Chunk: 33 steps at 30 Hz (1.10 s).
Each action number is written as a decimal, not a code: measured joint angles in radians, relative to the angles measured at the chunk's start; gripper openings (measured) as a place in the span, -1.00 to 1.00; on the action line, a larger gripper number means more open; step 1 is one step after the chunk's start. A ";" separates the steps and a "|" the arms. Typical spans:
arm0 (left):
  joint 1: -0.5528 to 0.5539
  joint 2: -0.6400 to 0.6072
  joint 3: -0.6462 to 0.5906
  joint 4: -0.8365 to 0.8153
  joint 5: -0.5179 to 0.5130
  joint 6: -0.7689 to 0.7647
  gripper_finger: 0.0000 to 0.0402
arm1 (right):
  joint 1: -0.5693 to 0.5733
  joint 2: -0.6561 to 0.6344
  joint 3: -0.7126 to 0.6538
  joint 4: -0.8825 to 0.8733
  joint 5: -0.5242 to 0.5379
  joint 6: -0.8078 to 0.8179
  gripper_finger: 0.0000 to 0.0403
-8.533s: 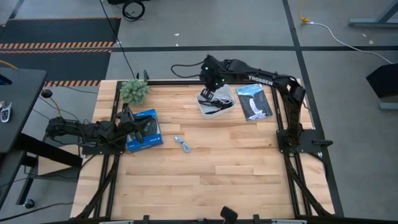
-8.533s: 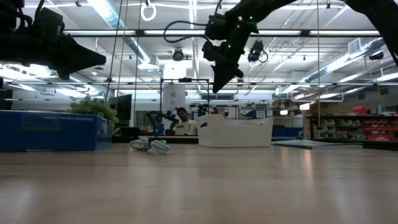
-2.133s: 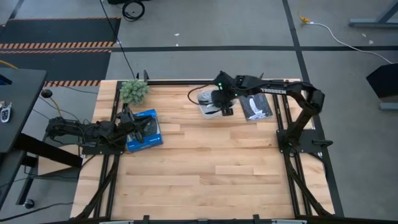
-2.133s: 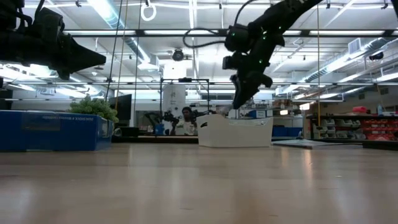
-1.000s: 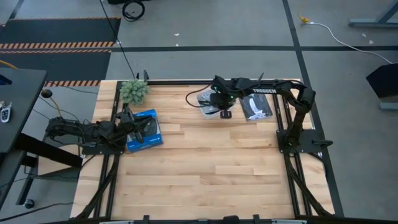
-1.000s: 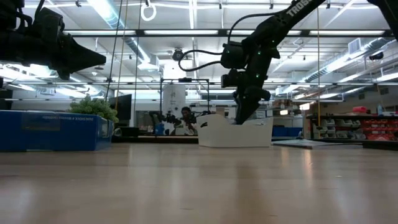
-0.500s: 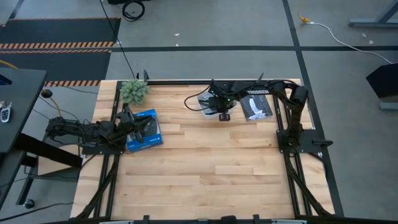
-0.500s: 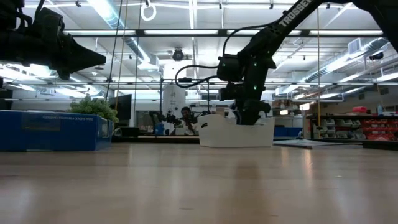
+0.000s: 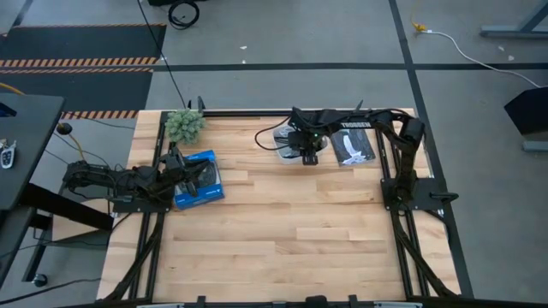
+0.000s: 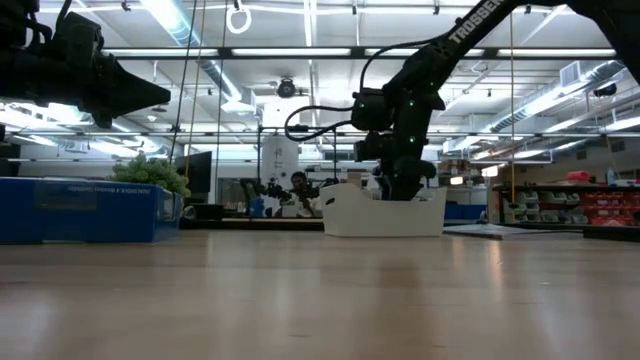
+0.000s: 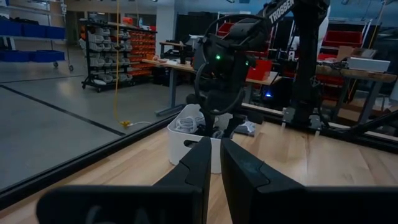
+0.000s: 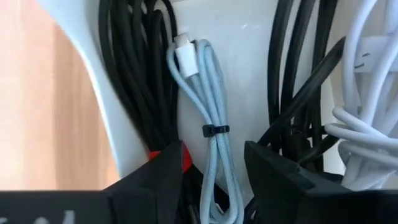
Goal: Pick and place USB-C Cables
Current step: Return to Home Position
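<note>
The right gripper (image 12: 214, 158) hangs in the white bin (image 12: 249, 31) by the tabletop's far edge, fingers apart around the loose pale blue USB-C cable (image 12: 214, 106), apparently delivered beside black cables (image 12: 134, 74). The left gripper (image 11: 216, 155), fingers together, waits at the left edge.

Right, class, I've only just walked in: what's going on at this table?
The right gripper is down in the white bin, fingers open either side of a pale blue cable that lies there beside black cables and a white cable. The left gripper rests shut over the blue box at the table's left side.
</note>
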 joint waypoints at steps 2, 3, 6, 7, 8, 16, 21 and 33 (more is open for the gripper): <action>0.000 0.000 0.000 0.000 0.000 0.000 -0.78 | 0.000 -0.007 0.009 -0.018 -0.017 0.001 -0.09; 0.000 0.000 0.000 0.000 0.000 0.000 -0.78 | 0.002 -0.011 0.016 -0.021 -0.020 0.005 -0.09; 0.000 0.000 0.000 0.000 0.000 0.000 -0.78 | 0.003 -0.023 0.046 -0.028 -0.024 0.015 -0.10; 0.000 0.000 0.000 0.000 0.000 0.000 -0.78 | 0.003 -0.025 0.058 -0.037 -0.024 0.015 -0.10; 0.000 0.000 0.000 0.000 0.000 0.000 -0.78 | 0.003 -0.026 0.071 -0.052 -0.024 0.015 -0.10; 0.000 0.000 0.000 0.000 0.000 0.000 -0.78 | 0.001 -0.028 0.230 -0.162 -0.093 0.021 -0.10; 0.000 0.000 0.000 0.000 0.000 0.000 -0.78 | 0.001 -0.029 0.355 -0.156 -0.169 0.092 -0.10; 0.000 0.000 0.000 0.000 0.000 0.000 -0.78 | 0.029 -0.030 0.695 -0.156 -0.173 0.140 -0.28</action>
